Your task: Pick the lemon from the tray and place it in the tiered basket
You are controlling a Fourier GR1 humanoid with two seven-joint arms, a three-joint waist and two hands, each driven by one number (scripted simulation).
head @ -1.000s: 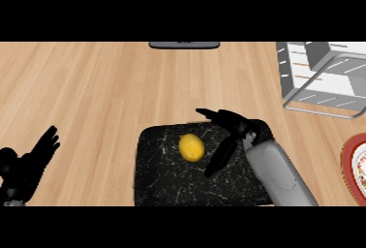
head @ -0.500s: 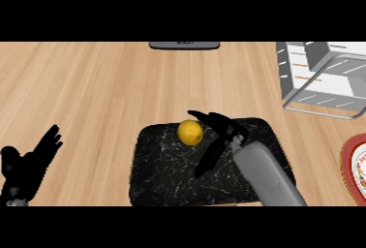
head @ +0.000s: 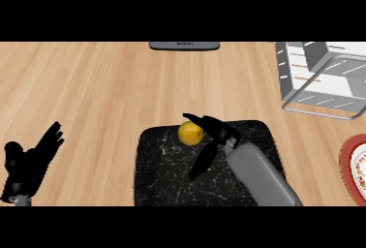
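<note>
Lemon (head: 190, 133) lies just left of my right hand (head: 217, 131), touching it; fingers (head: 202, 160) spread open, nothing grasped yet.

One lemon (head: 190, 133) sits at the 12 o'clock edge of one black marbled tray (head: 164, 169). One tiered basket (head: 322, 77) stands at 2 o'clock, one red-rimmed plate (head: 355, 167) at 3 o'clock, and one dark flat object (head: 184, 45) at 12 o'clock on the tabletop (head: 85, 87).
</note>
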